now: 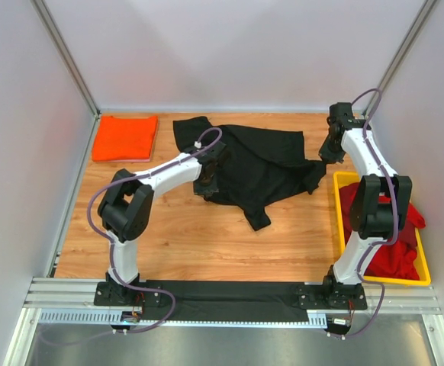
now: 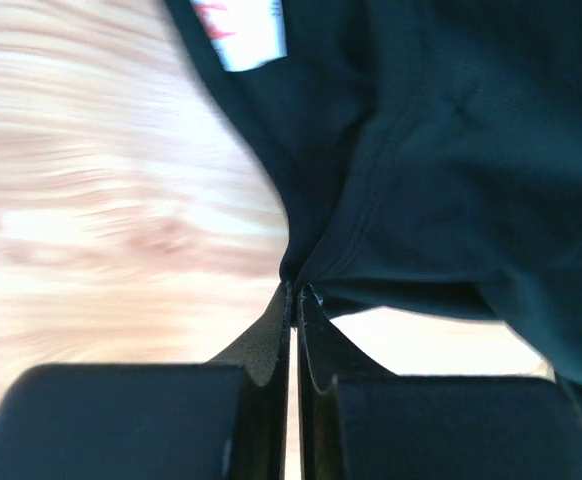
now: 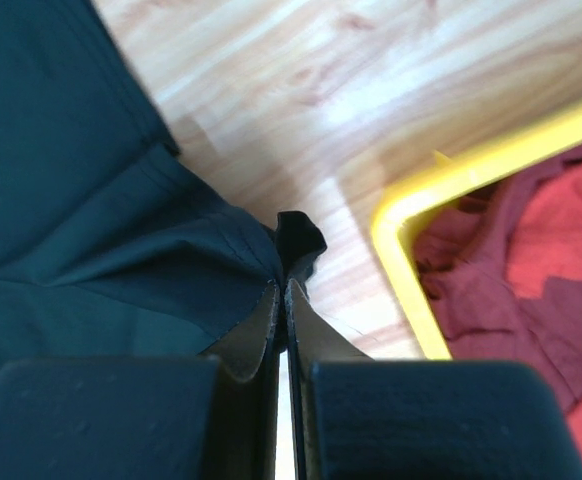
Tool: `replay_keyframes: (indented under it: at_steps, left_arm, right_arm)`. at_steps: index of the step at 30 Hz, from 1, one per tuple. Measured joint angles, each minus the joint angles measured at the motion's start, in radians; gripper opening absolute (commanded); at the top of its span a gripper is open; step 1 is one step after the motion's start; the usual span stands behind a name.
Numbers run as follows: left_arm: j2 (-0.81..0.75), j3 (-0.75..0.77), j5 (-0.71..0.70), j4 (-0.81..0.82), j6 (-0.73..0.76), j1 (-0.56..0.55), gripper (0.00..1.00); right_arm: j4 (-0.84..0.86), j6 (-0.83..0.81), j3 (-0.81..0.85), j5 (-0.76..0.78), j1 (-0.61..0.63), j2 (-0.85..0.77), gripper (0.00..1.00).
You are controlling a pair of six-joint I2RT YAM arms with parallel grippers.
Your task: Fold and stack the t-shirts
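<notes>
A black t-shirt (image 1: 256, 164) lies crumpled and partly spread across the back middle of the wooden table. My left gripper (image 1: 209, 183) is shut on its left edge; in the left wrist view the cloth (image 2: 441, 160) is pinched at the fingertips (image 2: 283, 310), a white label (image 2: 246, 35) above. My right gripper (image 1: 323, 162) is shut on the shirt's right corner (image 3: 296, 240) beside the tray. A folded bright orange t-shirt (image 1: 125, 137) lies at the back left. Red t-shirts (image 1: 390, 229) are heaped in the yellow tray, and also show in the right wrist view (image 3: 541, 260).
The yellow plastic tray (image 1: 336, 221) stands at the right edge of the table, its corner in the right wrist view (image 3: 401, 215). White walls enclose the table on three sides. Bare wood (image 1: 207, 244) lies in front of the black shirt.
</notes>
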Motion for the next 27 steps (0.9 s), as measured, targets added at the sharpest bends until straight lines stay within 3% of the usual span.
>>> replay_keyframes:
  at_steps: [9,15,27]
  left_arm:
    - [-0.23,0.011,-0.073,-0.132,0.124,0.105,0.0]
    - [-0.225,0.046,-0.096,-0.182,0.189,0.197,0.0]
    - [-0.306,0.142,-0.079,-0.291,0.308,0.199,0.0]
  right_arm:
    - [-0.072,0.0,-0.042,0.031,-0.026,-0.078,0.0]
    - [-0.085,-0.002,-0.042,0.03,-0.025,-0.098,0.0]
    - [-0.135,-0.017,-0.04,0.014,-0.025,-0.167,0.0]
